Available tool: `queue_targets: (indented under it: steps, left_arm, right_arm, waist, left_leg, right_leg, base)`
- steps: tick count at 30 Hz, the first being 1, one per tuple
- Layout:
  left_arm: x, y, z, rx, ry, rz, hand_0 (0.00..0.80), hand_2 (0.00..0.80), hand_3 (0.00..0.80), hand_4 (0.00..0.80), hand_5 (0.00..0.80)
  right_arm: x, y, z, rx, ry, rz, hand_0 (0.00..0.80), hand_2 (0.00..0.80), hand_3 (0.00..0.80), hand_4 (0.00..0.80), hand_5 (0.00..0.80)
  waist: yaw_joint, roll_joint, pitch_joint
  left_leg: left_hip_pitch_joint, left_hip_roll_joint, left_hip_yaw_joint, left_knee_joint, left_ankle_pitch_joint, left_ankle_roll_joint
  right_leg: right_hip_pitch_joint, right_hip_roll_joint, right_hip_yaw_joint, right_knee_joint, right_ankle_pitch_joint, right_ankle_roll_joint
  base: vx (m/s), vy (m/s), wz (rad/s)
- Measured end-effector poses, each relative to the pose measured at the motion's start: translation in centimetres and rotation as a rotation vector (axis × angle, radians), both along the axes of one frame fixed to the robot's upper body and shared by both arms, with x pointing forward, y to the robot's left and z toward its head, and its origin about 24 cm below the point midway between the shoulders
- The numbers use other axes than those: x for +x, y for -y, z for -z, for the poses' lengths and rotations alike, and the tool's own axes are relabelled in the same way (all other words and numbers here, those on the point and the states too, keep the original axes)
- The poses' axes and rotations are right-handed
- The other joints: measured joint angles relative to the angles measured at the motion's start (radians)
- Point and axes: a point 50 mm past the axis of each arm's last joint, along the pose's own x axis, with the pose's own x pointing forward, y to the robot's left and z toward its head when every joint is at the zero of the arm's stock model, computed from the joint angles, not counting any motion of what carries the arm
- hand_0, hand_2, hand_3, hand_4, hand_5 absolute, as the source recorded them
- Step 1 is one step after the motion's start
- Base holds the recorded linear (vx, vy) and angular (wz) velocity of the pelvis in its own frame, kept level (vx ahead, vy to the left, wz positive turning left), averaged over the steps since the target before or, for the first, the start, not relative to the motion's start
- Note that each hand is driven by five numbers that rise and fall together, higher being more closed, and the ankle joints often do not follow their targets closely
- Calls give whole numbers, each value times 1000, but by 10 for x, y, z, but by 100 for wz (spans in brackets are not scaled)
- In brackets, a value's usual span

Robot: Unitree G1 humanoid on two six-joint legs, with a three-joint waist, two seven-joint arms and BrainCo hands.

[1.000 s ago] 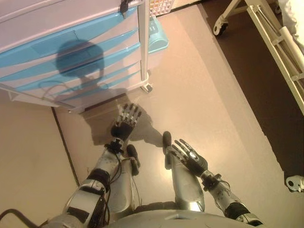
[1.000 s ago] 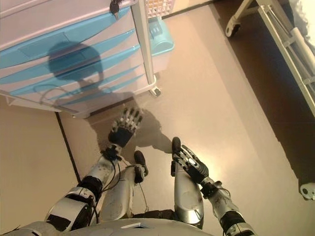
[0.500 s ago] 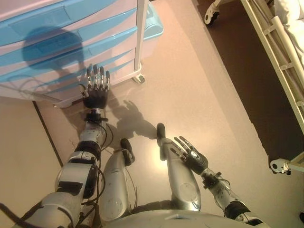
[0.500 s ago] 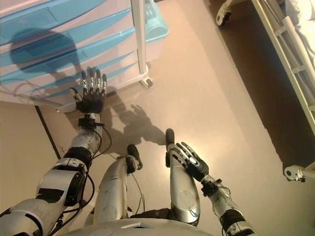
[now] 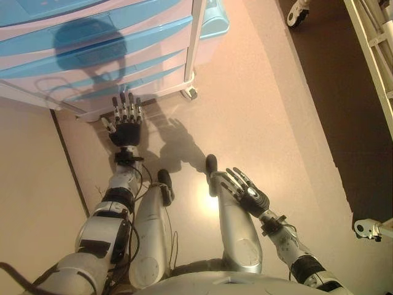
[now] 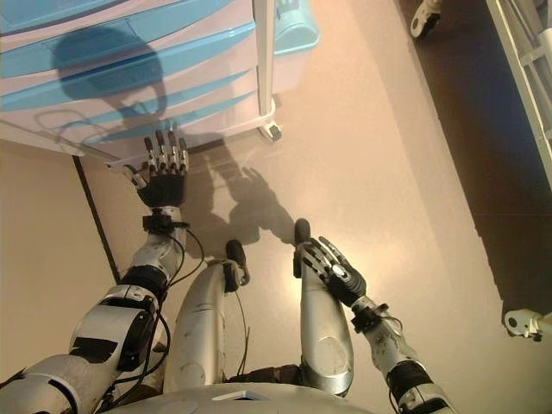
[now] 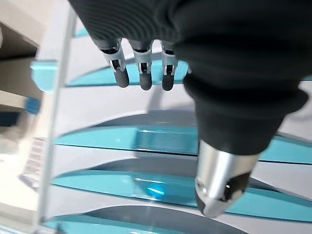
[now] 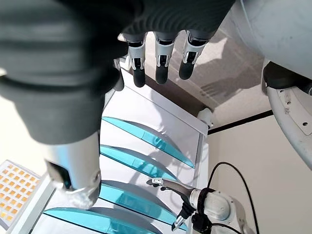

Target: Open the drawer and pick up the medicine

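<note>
A white drawer cart point(image 5: 147, 46) with several blue drawer fronts stands at the upper left, and every drawer is closed. No medicine shows in any view. My left hand point(image 5: 126, 128) is stretched forward, its straight fingers point(image 7: 141, 73) just short of the lowest drawers point(image 7: 161, 141) and holding nothing. My right hand point(image 5: 249, 195) hangs low by my right side, open and empty. The right wrist view shows its fingers point(image 8: 158, 63) straight, with the cart point(image 8: 146, 141) beyond them.
A light blue bin point(image 5: 216, 15) sits against the cart's right side. A white bed frame with a caster point(image 5: 299, 7) runs along the far right on dark flooring. Another caster point(image 5: 367, 228) is at the lower right. A black seam point(image 5: 66, 163) crosses the beige floor.
My left hand has stretched further forward to the cart's lowest drawers. The camera has shifted. My right hand has stayed in place.
</note>
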Motion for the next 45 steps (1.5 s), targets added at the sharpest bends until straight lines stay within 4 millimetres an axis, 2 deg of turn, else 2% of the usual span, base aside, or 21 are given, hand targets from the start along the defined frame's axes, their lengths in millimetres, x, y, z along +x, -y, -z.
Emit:
queue_targets:
  steps: [8,18,26,39,45]
  left_arm:
    - [10,-19,-29,-17,73,-58,0,0,0,0,0]
    - [17,-17,-62,8,210,-61,0,0,0,0,0]
    - [20,-37,-86,62,223,-93,0,0,0,0,0]
    - [23,-51,-95,103,144,-125,0,0,0,0,0]
    - [26,-46,-100,130,150,-110,0,0,0,0,0]
  right_arm:
    - [0,3,0,-10,0,0,0,0,0,0,0]
    - [0,5,-1,-12,4,-4,0,0,0,0,0]
    - [1,6,-2,4,24,-6,0,0,0,0,0]
    - [4,7,-3,0,23,-2,0,0,0,0,0]
    - [5,9,-3,-8,26,0,0,0,0,0,0]
  waist:
    - [-2,0,0]
    - [-3,0,0]
    - [-6,0,0]
    - [-15,0,0]
    - [-14,1,0]
  left_leg:
    - [-13,2,-6,4,2,-5]
    - [-28,2,-15,5,4,-4]
    - [-65,7,-14,23,3,0]
    - [-73,10,-5,34,-5,0]
    - [-88,14,-5,36,0,5]
  right_leg:
    - [-11,1,-6,10,-4,-4]
    - [-18,0,-15,7,-4,-4]
    - [-49,5,-18,10,-2,-5]
    - [-58,6,-9,8,-2,-4]
    - [-72,16,-2,9,3,-4]
  base:
    - [1,4,1]
    - [5,7,1]
    - [15,25,-1]
    - [12,25,-1]
    - [0,0,0]
